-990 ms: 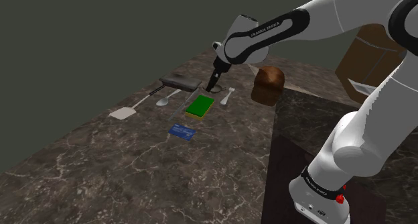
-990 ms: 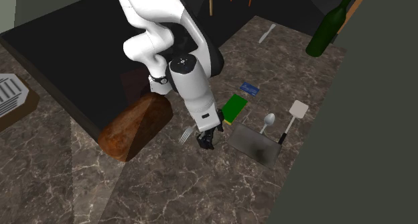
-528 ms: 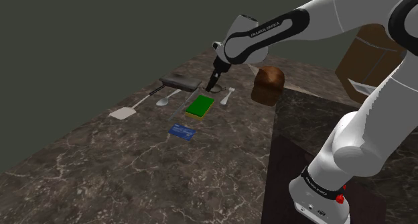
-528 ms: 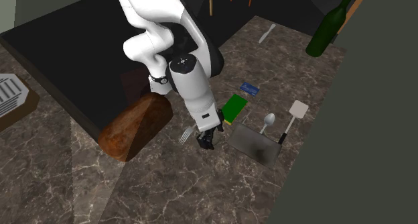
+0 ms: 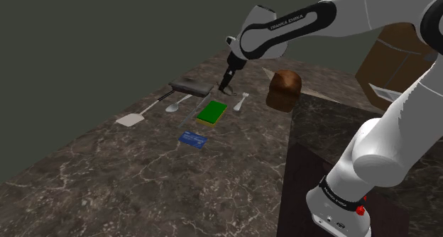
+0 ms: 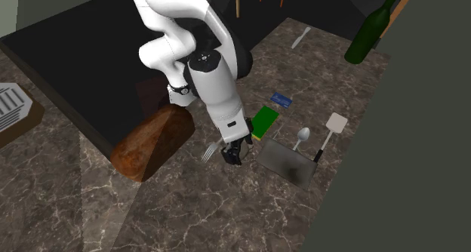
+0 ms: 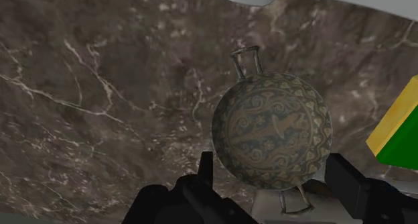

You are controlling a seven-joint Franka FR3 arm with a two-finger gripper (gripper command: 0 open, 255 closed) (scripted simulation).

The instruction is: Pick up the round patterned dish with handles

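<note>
The round patterned dish (image 7: 271, 132) has swirling green-brown ornament and two small loop handles. It sits between my black fingers (image 7: 205, 170), which clasp its rim on both sides. My gripper (image 7: 274, 172) is shut on it. In the shoulder view the gripper (image 5: 227, 85) hangs just above the dark marble counter (image 5: 142, 164), between the dark tray and the brown lump. In the second exterior view the gripper (image 6: 235, 152) points down beside a fork (image 6: 209, 150).
A green block (image 5: 211, 113), a blue card (image 5: 192, 138), a spoon (image 5: 175, 103) and a white spatula (image 5: 132, 118) lie along the counter. A dark tray (image 5: 190, 87) is just beside the gripper. A brown rounded lump (image 5: 285, 89) stands nearby. A green bottle (image 6: 371, 28) stands far off.
The arm's forearm and hand have risen a little from the counter, and the dish stays between the fingers. Nothing else on the counter has moved.
</note>
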